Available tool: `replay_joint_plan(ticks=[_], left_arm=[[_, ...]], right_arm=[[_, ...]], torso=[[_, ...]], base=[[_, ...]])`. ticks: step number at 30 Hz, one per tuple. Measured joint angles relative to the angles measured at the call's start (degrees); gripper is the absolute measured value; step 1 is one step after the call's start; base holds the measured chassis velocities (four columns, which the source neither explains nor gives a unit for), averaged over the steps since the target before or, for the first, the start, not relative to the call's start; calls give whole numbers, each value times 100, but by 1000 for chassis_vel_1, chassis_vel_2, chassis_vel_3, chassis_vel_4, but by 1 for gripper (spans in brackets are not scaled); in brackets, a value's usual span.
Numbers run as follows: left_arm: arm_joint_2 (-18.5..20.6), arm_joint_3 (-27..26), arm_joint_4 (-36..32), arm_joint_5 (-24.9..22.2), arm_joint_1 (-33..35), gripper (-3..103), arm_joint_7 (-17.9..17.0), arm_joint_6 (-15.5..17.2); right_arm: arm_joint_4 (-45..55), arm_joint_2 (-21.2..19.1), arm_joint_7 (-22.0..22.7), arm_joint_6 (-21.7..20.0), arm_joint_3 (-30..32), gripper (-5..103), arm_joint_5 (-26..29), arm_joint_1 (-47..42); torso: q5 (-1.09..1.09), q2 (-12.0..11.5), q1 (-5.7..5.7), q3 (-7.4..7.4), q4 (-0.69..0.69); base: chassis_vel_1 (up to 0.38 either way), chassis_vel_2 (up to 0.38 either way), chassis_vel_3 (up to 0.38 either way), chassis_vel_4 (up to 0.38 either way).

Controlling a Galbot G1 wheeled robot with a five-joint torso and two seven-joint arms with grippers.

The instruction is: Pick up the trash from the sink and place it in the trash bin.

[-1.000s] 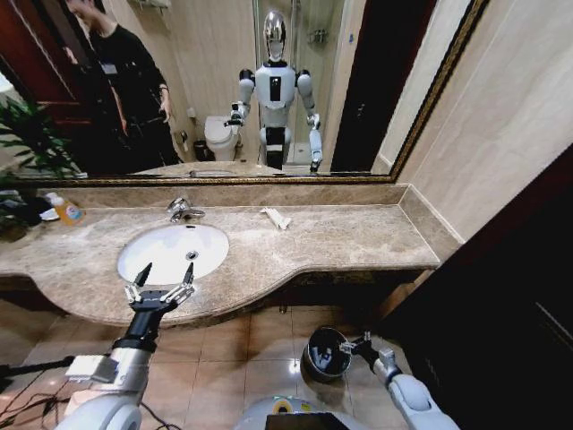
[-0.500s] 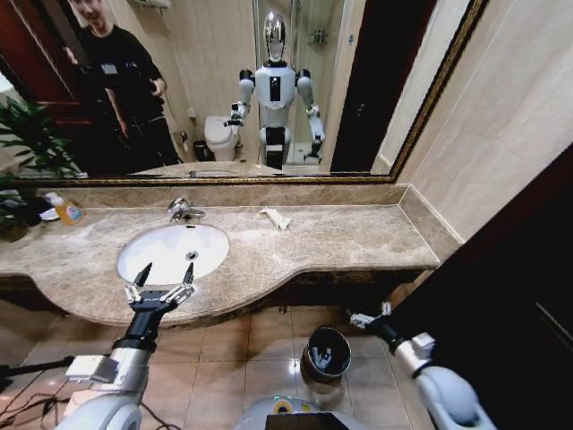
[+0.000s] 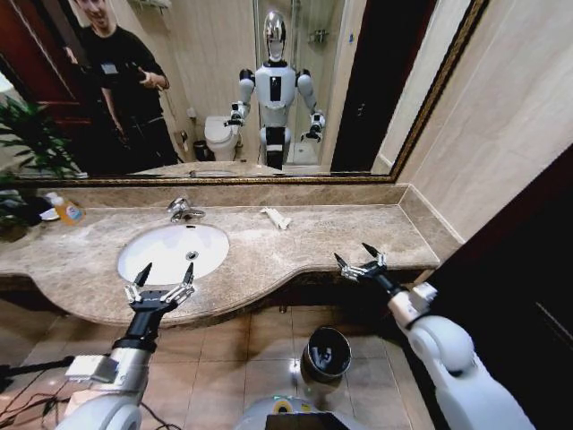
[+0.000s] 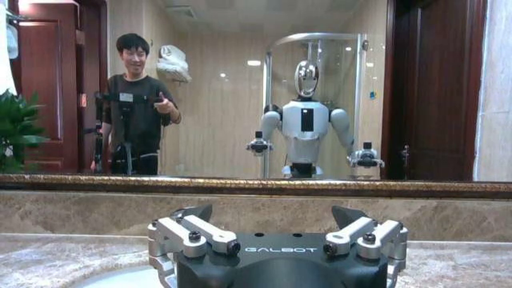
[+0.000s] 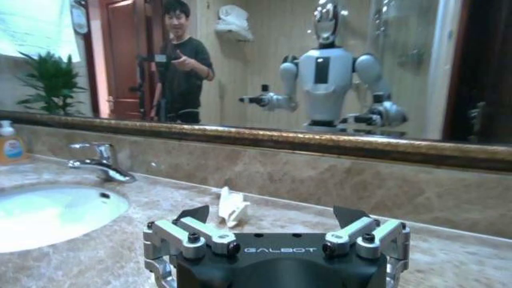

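L gripper hovered w/ fingers spread wide and nothing between them, at the front rim of the sink, over the near edge of the marble countertop; in the L wrist view the same gripper pointed at the backsplash and mirror, a pale curve of the basin just under it. R gripper was also splayed fully open and empty, raised at the front edge of the counter on the R side, well apart from the basin; in its own wrist view the R gripper faced along the counter toward the white packet, w/ the basin and chrome tap farther off. From the head view the white packet lay on the counter near the backsplash, to the R of the tap, outside the basin and apart from both grippers. Basin interior looked plain white, w/ no bits I could make out in it. Trash bin stood on the tiled floor below the counter edge, between the two arms, nearer the R one, lower than the R gripper. Orange soap bottle sat at the far L of the counter, near a green plant
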Motion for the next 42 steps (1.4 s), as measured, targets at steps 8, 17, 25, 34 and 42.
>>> replay_joint_plan(ticks=[8, 17, 25, 34, 42], left_arm=[[0, 0, 0, 0, 0, 100, 0, 0], [0, 1, 0, 0, 0, 100, 1, 0], [0, 0, 0, 0, 0, 100, 0, 0], [0, 0, 0, 0, 0, 100, 0, 0], [0, 0, 0, 0, 0, 100, 0, 0]], right_arm=[[-886, -206, 154, -196, -1321, 100, 315, 1764], [-2194, 443, 708, -456, -2913, 100, 226, 3474], [-3228, 1075, 1097, -485, -3577, 100, 100, 4252], [-4302, 1628, 1332, -395, -3660, 100, 19, 4658], [-4829, 1902, 1331, -204, -3630, 95, -339, 4866]], torso=[[-2, 0, 1, 0, 2], [-3, -1, 1, 0, 2], [-2, -1, 0, 0, 1], [-2, 0, 0, 0, 0], [-2, 0, 0, 0, 1]], base=[[0, 0, 0, 0], [0, 0, 0, 0], [0, 0, 0, 0], [0, 0, 0, 0], [0, 0, 0, 0]])
